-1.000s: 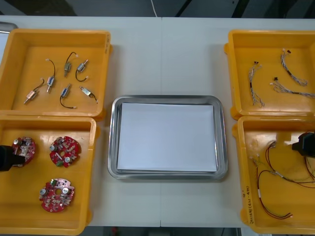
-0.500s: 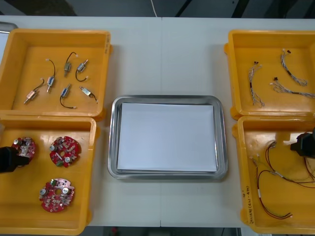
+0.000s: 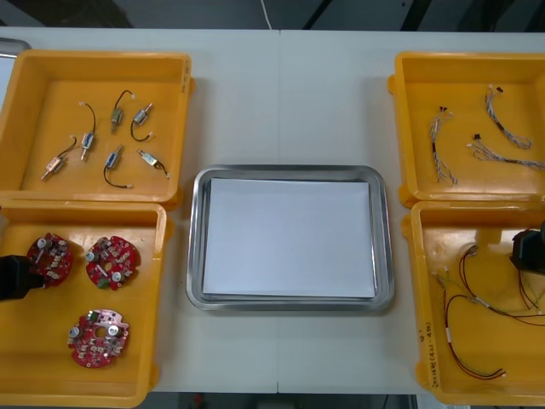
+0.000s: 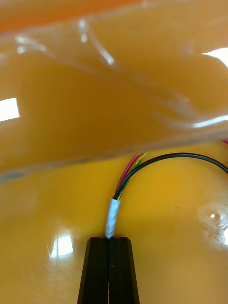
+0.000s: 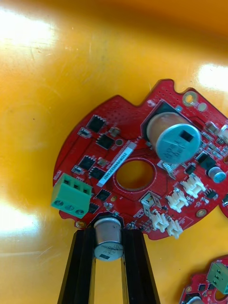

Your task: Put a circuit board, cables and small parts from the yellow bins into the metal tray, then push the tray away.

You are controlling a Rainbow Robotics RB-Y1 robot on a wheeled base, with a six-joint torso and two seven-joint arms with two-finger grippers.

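Observation:
My left gripper [image 5: 108,236] is shut on a silver cylinder at the rim of a round red circuit board [image 5: 135,166], which lies in the near left yellow bin [image 3: 140,366]. In the front view this left gripper [image 3: 17,276] sits at the bin's left side, touching the board [image 3: 49,258]. My right gripper [image 4: 110,241] is shut on the white-taped end of a red and yellow cable [image 4: 113,216] with a black lead. In the front view the right gripper [image 3: 528,253] is by the far side of the near right bin [image 3: 423,281]. The metal tray [image 3: 195,247], white inside, lies between the bins.
Two more red boards [image 3: 111,262] [image 3: 98,337] lie in the near left bin. Small metal parts [image 3: 111,141] fill the far left bin. Twisted blue and white cables [image 3: 502,128] lie in the far right bin. More red and yellow cables [image 3: 464,328] lie near my right gripper.
Both grippers have gone from open to shut, the left on the board and the right on the cable end. The held board has shifted slightly towards the bin's middle.

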